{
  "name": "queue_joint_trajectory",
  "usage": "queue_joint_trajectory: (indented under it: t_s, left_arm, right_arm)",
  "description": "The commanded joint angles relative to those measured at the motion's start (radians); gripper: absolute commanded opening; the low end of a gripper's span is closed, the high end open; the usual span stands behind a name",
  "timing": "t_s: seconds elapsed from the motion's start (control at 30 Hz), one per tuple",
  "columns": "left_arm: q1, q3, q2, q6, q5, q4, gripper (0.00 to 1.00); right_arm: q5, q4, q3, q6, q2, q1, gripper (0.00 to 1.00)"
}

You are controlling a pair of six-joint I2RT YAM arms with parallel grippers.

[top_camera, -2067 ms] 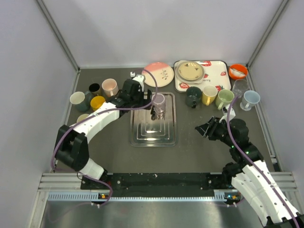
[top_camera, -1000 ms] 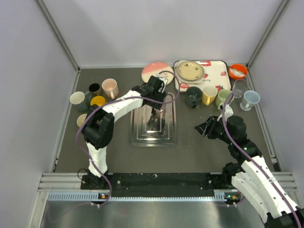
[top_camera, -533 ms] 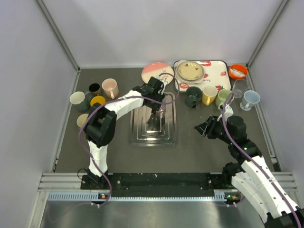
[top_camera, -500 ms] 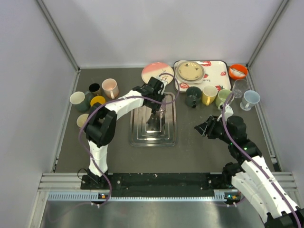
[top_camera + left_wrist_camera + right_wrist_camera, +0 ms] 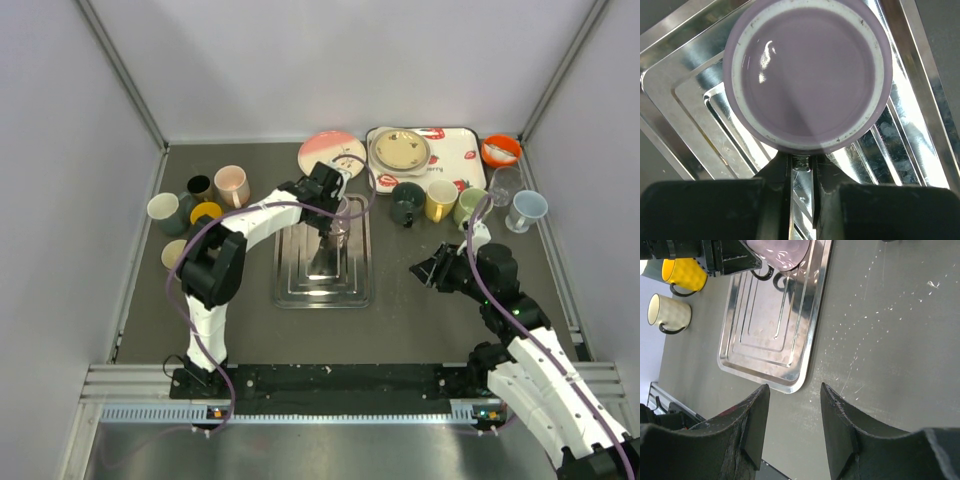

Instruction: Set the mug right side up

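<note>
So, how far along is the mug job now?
Done: the left gripper is at the pale purple ceramic mug on the ribbed steel tray. In hand: its jaws look closed on the handle. Left: the mug stands base-up, so lifting and turning remain. The right gripper hovers open, apart.

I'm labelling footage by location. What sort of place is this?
Probably a robot test cell, not a kitchen: a left arm and right arm bolted to a rail, plain white walls boxing in the table, and a purple mug staged on a metal tray.
</note>
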Motion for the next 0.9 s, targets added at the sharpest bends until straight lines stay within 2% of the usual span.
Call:
queue_joint_trajectory:
  t_s: [0.0, 0.07, 0.17, 0.3, 0.4, 0.47, 0.53, 0.57, 0.63, 0.7, 0.87]
  left_arm:
    - [0.004, -0.030, -0.100, -0.046, 0.043, 0.059, 0.00]
    - [0.004, -0.091, -0.153, -0.073, 0.052, 0.101, 0.00]
    - [0.004, -0.189, -0.314, -0.119, 0.058, 0.202, 0.00]
    - [0.007, -0.321, -0.472, -0.196, 0.155, 0.340, 0.00]
    - [0.013, -0.415, -0.575, -0.285, 0.217, 0.443, 0.00]
    - [0.021, -0.511, -0.659, -0.387, 0.300, 0.585, 0.00]
    - [0.024, -0.618, -0.715, -0.466, 0.369, 0.691, 0.00]
    - [0.024, -0.654, -0.762, -0.548, 0.388, 0.816, 0.00]
    - [0.024, -0.752, -0.795, -0.624, 0.428, 0.958, 0.00]
    - [0.024, -0.791, -0.826, -0.725, 0.480, 1.078, 0.00]
    - [0.018, -0.878, -0.859, -0.920, 0.560, 1.274, 0.00]
  right_arm:
    - [0.005, 0.030, 0.039, -0.009, 0.001, 0.013, 0.45]
    - [0.002, 0.032, 0.039, -0.006, 0.005, 0.013, 0.45]
    - [-0.015, 0.041, 0.039, -0.001, 0.014, 0.013, 0.45]
    - [-0.062, 0.084, 0.028, 0.019, 0.022, 0.013, 0.48]
    - [-0.140, 0.172, 0.007, 0.060, 0.033, 0.013, 0.52]
    - [-0.241, 0.248, -0.010, 0.121, 0.040, 0.013, 0.55]
    - [-0.335, 0.394, -0.041, 0.207, 0.056, 0.013, 0.59]
    - [-0.360, 0.450, -0.052, 0.239, 0.060, 0.014, 0.62]
    - [-0.401, 0.560, -0.073, 0.319, 0.076, 0.013, 0.83]
    - [-0.416, 0.616, -0.078, 0.365, 0.088, 0.013, 0.99]
    - [-0.484, 0.760, -0.067, 0.419, 0.140, 0.013, 0.99]
